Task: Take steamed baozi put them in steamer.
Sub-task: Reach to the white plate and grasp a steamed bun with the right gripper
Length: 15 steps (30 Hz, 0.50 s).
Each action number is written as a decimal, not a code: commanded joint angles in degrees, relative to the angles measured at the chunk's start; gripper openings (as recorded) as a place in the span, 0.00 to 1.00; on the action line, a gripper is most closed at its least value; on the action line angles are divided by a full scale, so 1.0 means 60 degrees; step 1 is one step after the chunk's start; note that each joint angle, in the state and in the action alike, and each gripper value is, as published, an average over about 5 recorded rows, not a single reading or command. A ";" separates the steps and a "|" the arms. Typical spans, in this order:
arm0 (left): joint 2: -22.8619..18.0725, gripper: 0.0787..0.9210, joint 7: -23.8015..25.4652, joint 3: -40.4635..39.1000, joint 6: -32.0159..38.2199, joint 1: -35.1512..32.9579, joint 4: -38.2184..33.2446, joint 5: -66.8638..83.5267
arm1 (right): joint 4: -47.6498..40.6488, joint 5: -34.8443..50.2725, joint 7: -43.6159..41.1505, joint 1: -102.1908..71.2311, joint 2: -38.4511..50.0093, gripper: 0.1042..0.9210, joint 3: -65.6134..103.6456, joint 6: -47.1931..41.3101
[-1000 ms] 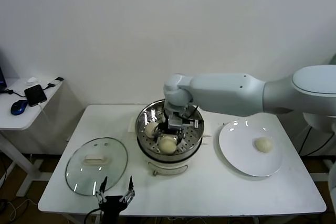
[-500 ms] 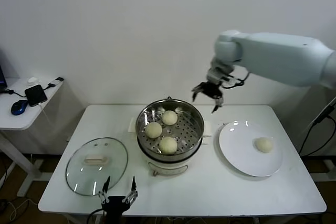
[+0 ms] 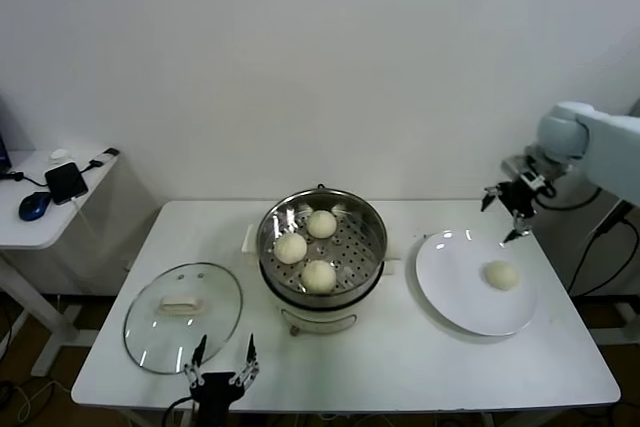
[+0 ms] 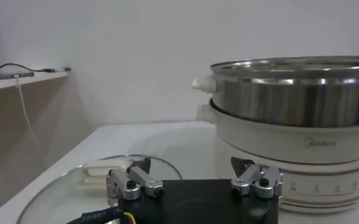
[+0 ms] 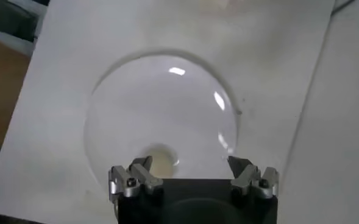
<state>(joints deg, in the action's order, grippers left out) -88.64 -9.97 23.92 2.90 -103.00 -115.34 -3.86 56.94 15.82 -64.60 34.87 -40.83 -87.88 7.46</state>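
Three pale baozi (image 3: 318,275) (image 3: 291,247) (image 3: 322,224) lie on the perforated floor of the steel steamer (image 3: 372,244), which sits on a cream pot body (image 4: 289,137). One more baozi (image 3: 501,275) lies on the white plate (image 3: 450,277) at the right; it also shows in the right wrist view (image 5: 159,162). My right gripper (image 3: 507,213) is open and empty, up in the air above the plate's far edge. My left gripper (image 3: 222,362) is open and empty, parked at the table's front edge between the lid and the pot.
A round glass lid (image 3: 183,315) with a cream handle (image 3: 180,304) lies flat at the front left. A side table (image 3: 40,209) with a phone and mouse stands at far left. The wall runs close behind the table.
My right gripper has left the steamer, leaving a third baozi inside, and has swung up and right to above the plate. The left arm has not moved.
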 commanded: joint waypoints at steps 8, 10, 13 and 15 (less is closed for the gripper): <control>-0.0113 0.88 0.0054 0.0168 -0.0051 -0.0076 0.0030 0.0127 | -0.2735 -0.1974 0.0290 -0.4329 -0.0174 0.88 0.3901 -0.0466; -0.0113 0.88 0.0051 0.0198 -0.0046 -0.0075 0.0032 0.0127 | -0.2882 -0.2047 0.0355 -0.4519 -0.0312 0.88 0.4073 -0.0478; -0.0114 0.88 0.0041 0.0240 -0.0032 -0.0079 0.0042 0.0130 | -0.3106 -0.2070 0.0473 -0.4734 -0.0527 0.88 0.4351 -0.0523; -0.0113 0.88 0.0034 0.0259 -0.0026 -0.0083 0.0055 0.0132 | -0.3204 -0.2048 0.0529 -0.4814 -0.0657 0.88 0.4481 -0.0556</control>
<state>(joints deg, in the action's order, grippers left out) -89.22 -9.80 25.37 2.78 -103.44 -115.02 -3.30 43.06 6.59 -62.28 13.82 -42.91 -68.67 4.94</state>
